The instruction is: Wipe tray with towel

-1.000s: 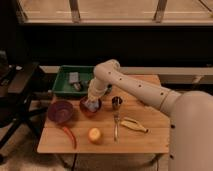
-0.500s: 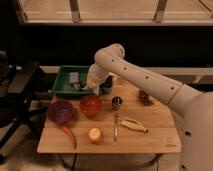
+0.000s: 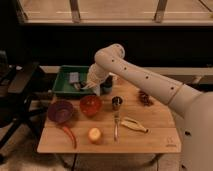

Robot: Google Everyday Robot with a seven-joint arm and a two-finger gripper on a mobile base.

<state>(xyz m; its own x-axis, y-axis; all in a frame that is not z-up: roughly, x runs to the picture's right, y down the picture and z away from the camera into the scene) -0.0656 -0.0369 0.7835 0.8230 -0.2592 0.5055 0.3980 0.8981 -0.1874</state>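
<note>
The green tray [image 3: 61,86] sits at the ten o'clock corner of the wooden table [image 3: 155,136]. A grey-blue towel [image 3: 74,77] lies inside it, near its twelve o'clock wall. The gripper [image 3: 85,86] hangs over the tray's three o'clock end, at about four o'clock from the towel; it is closed. An orange bowl [image 3: 91,105] stands at the tray's five o'clock, and a purple bowl [image 3: 61,111] at its seven. A metal cup [image 3: 117,103] is at three o'clock from the orange bowl, with a banana [image 3: 134,125] at five o'clock from the cup.

A wooden table [image 3: 156,139] stands before a dark wall [image 3: 165,46], black chair [image 3: 21,89] at left.
</note>
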